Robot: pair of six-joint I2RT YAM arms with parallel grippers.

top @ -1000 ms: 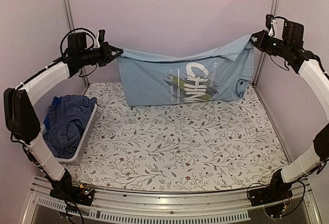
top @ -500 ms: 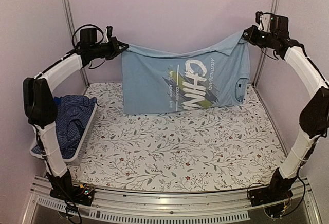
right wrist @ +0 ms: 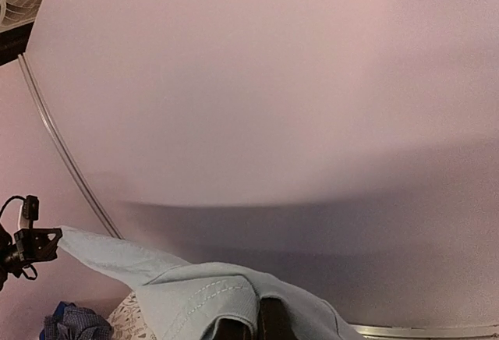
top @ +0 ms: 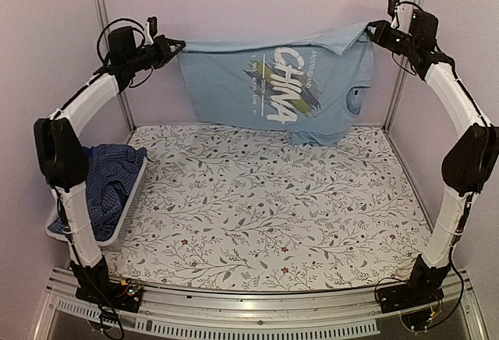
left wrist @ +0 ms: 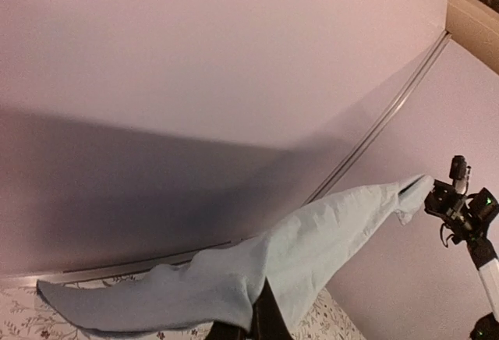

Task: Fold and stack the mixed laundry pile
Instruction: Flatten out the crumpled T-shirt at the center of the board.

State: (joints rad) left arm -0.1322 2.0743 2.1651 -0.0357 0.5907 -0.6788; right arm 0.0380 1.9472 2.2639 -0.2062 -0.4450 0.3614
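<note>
both jaws, pinched on the light-blue shirt (top: 226, 83), have lifted it higher over the table (top: 273, 215).

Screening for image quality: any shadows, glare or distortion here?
Top external: even light, sharp, no glare; the large print on the light-blue shirt is legible. Left wrist: broad dark shadow across the wall, blown-out strip top right. Right wrist: shadow band low on the wall; the frame rail bows from lens distortion.
</note>
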